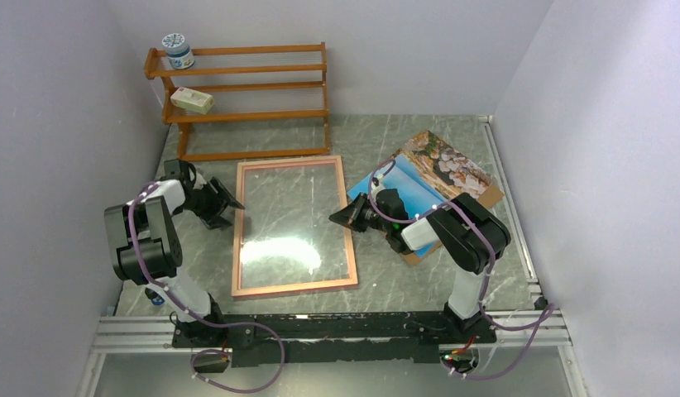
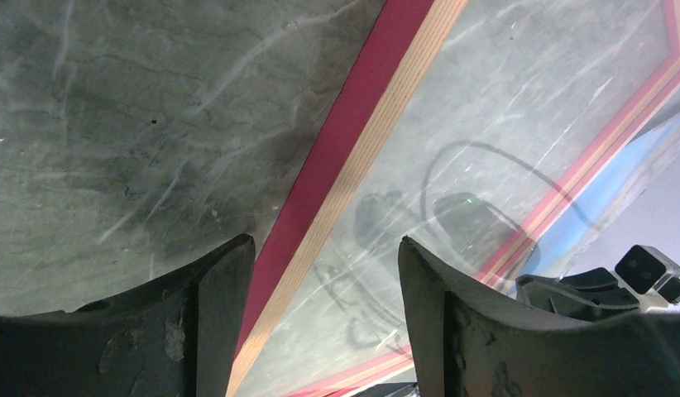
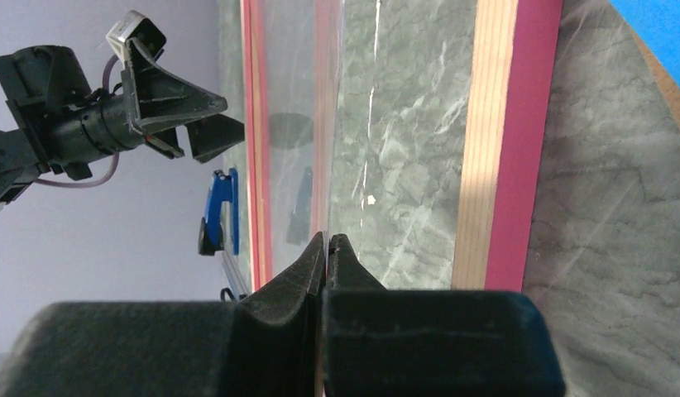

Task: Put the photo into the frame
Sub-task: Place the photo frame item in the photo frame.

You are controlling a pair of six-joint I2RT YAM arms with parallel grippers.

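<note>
At 6 o'clock, right gripper (image 3: 327,241), fingers pressed flat together on the edge of the clear pane, tips aimed toward 12 over the clear pane. Flat on grey marbled table (image 3: 618,248), the frame (image 3: 506,141): near rail, pink outside and pale wood inside, running 1 to 5; far rail 11 to 7. At 10, beyond that rail, left gripper (image 3: 231,114), jaws apart. At 1, blue corner of photo (image 3: 663,21) over brown sheet (image 3: 668,76).

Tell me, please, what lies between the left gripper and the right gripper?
Only the frame lies there, its clear pane bare, spanning from the left gripper to the right gripper; the top view shows this.
</note>
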